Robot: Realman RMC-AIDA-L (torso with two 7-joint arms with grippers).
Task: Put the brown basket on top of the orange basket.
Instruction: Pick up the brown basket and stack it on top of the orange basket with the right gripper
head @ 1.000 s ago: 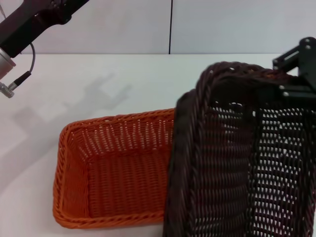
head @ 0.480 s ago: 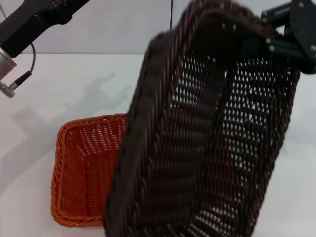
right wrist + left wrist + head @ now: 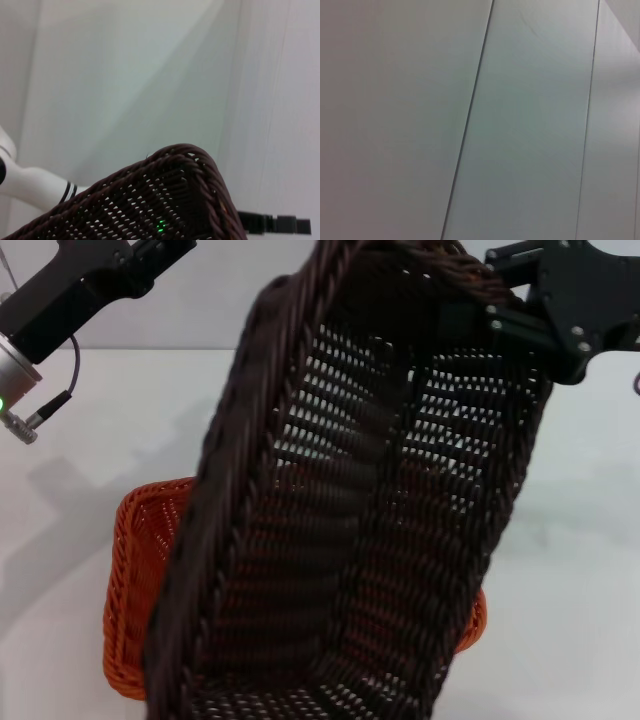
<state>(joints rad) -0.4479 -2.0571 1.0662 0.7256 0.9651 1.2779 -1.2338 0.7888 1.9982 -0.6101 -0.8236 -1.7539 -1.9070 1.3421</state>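
Observation:
The brown basket (image 3: 360, 520) hangs tilted steeply in the air, its opening turned toward the head camera, and fills the middle of the head view. My right gripper (image 3: 505, 320) is shut on its upper rim at the top right. The basket's rim also shows in the right wrist view (image 3: 165, 200). The orange basket (image 3: 140, 570) sits on the white table below and behind it, mostly covered; only its left end and a bit of its right corner show. My left arm (image 3: 70, 300) is raised at the upper left, away from both baskets; its gripper is partly out of view.
The white table (image 3: 570, 570) spreads around the baskets, with a pale wall behind. The left wrist view shows only wall panels (image 3: 520, 125).
The right gripper has carried the brown basket up and to the left, so it now hangs over the orange basket and hides most of it. The left arm shifted slightly.

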